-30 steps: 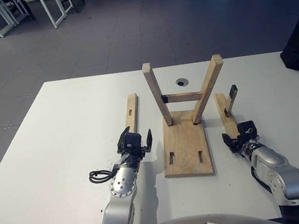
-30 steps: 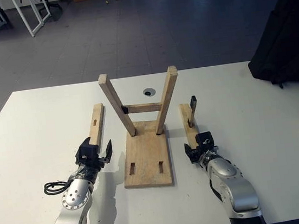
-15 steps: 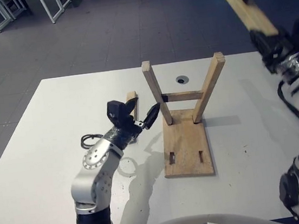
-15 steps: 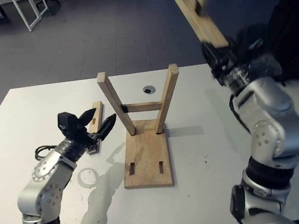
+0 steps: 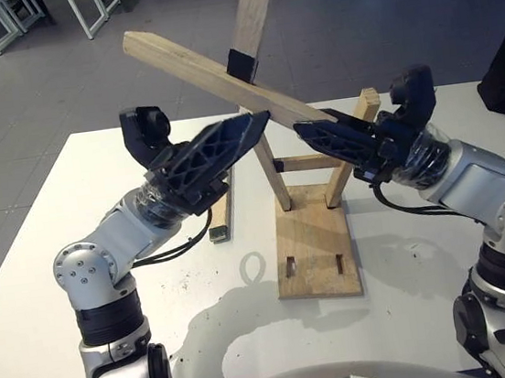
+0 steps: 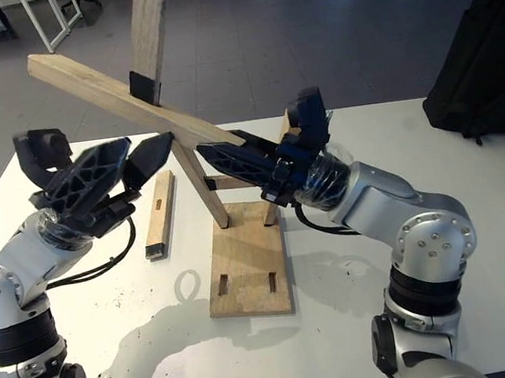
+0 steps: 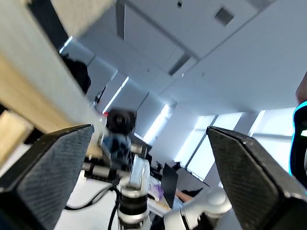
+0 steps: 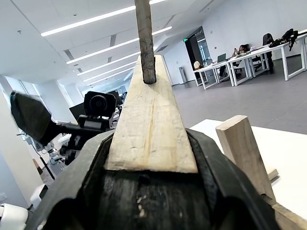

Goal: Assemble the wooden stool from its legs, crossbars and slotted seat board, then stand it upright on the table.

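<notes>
Nearest, seat board flat on worktop, centre. It has two empty slots at the near end and two legs standing in the far end, w/ crossbar betw. them. A loose leg lies just left of the board. Above, R claw is pinched on the lower end of held leg, which slants up-left over the board. A short bar w/ black end sticks up from its middle. L claw is spread wide just under held leg, tips near R claw; contact unclear. All pale raw wood.

Loose leg left of seat board
</notes>
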